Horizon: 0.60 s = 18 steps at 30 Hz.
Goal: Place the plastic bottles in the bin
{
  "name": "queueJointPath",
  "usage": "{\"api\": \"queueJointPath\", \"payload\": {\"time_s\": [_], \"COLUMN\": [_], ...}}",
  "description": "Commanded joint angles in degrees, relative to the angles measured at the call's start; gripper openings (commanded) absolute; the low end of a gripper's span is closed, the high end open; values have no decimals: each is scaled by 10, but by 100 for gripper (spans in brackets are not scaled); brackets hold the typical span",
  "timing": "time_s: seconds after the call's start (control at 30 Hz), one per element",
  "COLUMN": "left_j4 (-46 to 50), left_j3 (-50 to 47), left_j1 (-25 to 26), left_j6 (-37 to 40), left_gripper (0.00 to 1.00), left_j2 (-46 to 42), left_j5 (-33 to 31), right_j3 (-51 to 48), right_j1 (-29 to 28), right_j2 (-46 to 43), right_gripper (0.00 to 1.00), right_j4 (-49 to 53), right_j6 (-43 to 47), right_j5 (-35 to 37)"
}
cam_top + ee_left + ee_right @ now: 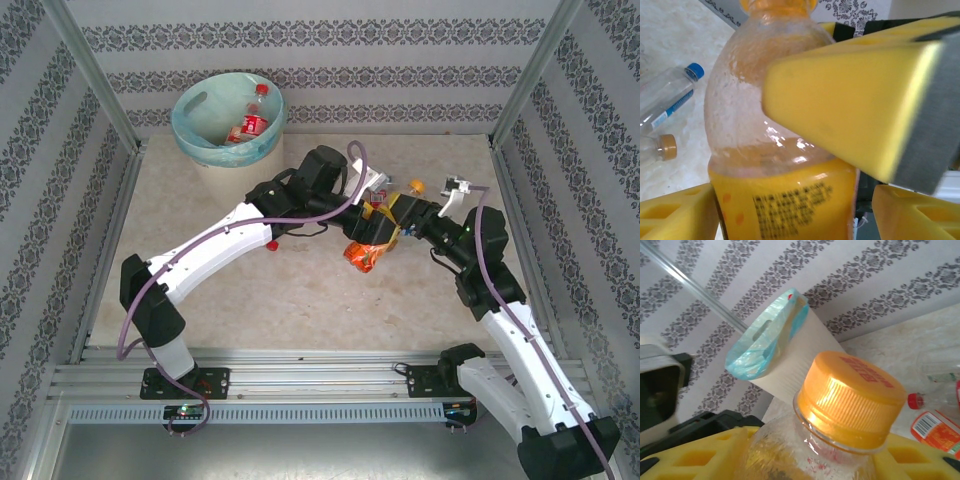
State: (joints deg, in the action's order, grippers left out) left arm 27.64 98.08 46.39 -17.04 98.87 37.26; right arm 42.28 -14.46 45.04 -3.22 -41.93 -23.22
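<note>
Clear bottle (740, 115), orange cap and label, clamped between jaws. Cream bin (185, 130), teal liner, far-left on counter (300, 300), holds red-label bottle (250, 122). Blue-capped bottle (670, 95) and brown-capped bottle (659, 148) lie on counter.

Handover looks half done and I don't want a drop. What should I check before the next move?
1. Right claw clamped on the orange bottle: ok.
2. Left claw closed on it: not ok; its fingers flank the label, with a gap on one side.
3. Orange cap on: ok.
4. Bin has room: ok; one red-label bottle lies inside.
5. Free path to the bin: cannot tell.
6. Table done: not ok; a blue-capped bottle lies there.
</note>
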Motion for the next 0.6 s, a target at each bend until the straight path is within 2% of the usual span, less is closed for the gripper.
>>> {"api": "queueJointPath", "payload": {"time_s": [0.0, 0.43, 0.57], "left_j4": [-14, -67, -76], "left_j3": [-11, -102, -105], "left_j1": [0, 0, 0], "left_j6": [-11, 18, 20], "left_gripper": [77, 79, 78], "left_j2": [-5, -46, -44], "left_j5": [35, 7, 17], "right_j3": [15, 20, 24], "right_j1": [-12, -28, -30], "right_j2": [-7, -25, -16], "right_gripper": [56, 56, 55], "right_j4": [-52, -75, -94], "right_j6": [3, -45, -60], "right_j5": [2, -5, -13]}}
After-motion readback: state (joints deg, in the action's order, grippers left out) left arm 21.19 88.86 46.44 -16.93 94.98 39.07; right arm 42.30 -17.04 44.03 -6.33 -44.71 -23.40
